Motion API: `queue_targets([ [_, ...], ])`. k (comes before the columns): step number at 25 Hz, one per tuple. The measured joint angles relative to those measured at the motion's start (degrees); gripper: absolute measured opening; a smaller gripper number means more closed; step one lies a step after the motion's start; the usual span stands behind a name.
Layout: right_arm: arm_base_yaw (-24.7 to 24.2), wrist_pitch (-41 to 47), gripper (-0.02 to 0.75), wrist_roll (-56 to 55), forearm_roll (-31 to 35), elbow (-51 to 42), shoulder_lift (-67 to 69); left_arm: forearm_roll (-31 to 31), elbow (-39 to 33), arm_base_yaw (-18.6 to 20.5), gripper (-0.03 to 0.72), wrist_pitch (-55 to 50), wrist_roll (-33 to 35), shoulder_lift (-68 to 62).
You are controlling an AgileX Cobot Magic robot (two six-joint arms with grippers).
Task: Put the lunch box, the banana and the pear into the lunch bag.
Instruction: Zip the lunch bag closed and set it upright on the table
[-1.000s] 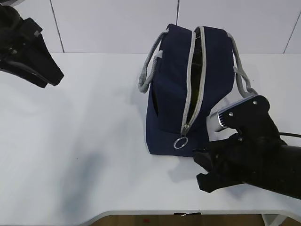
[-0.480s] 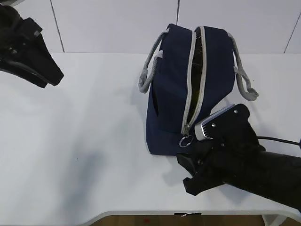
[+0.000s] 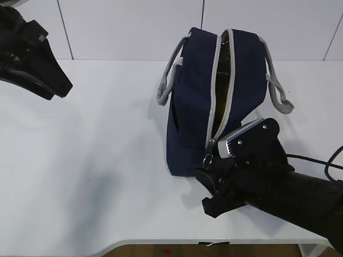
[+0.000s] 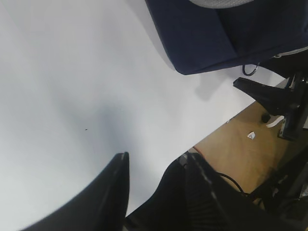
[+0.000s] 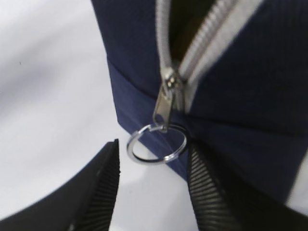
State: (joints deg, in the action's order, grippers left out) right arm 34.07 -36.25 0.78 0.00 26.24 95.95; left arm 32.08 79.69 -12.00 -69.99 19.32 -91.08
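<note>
Right gripper [image 5: 154,192] sits low at the near end of the lunch bag [image 3: 214,101], jaws spread, one ribbed finger [image 5: 98,190] to the left of the zipper's pull ring [image 5: 156,143] and the other to its right, under the bag's lower edge. The ring hangs between the fingers. I cannot tell whether the right finger touches it; the left one is clear of it. Nothing is pinched.

In the exterior view the right gripper [image 3: 206,188] hovers over the white table [image 3: 107,160], tips just below the bag's near bottom corner.

Lunch bag: navy fabric, standing on the table right of centre. Grey zipper [image 3: 221,91] runs along the top and down the near end; the two sides are parted along the top, a dark gap between them. Slider [image 5: 166,103] sits low on the near end. Grey handles [image 3: 169,72] droop on both sides.

Left gripper [image 4: 159,185] hovers over bare table at the far left, well apart from the bag, jaws spread, nothing between them. In its wrist view the bag's corner shows at top right.

Lunch box, banana, pear: not visible in any view; the bag's inside is too dark to read.
</note>
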Motion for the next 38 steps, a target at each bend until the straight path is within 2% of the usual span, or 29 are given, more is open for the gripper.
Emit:
queue_targets([
  [4,0.00,-3.10,0.380,-0.12,0.00,0.00,0.11,0.00,0.00,0.00,0.299,0.00,0.00,0.00],
  [15,0.00,-3.89,0.376,-0.12,-1.37,0.00,0.11,0.00,0.00,0.00,0.299,0.00,0.00,0.00],
  [24,0.00,-4.12,0.234,-0.12,-1.50,0.00,0.11,0.00,0.00,0.00,0.298,0.00,0.00,0.00],
  [30,0.00,-4.12,0.216,-0.22,-1.50,0.00,0.11,0.00,0.00,0.00,0.298,0.00,0.00,0.00],
  [38,0.00,-2.67,0.153,-1.22,-1.50,0.00,0.11,0.00,0.00,0.00,0.292,0.00,0.00,0.00],
])
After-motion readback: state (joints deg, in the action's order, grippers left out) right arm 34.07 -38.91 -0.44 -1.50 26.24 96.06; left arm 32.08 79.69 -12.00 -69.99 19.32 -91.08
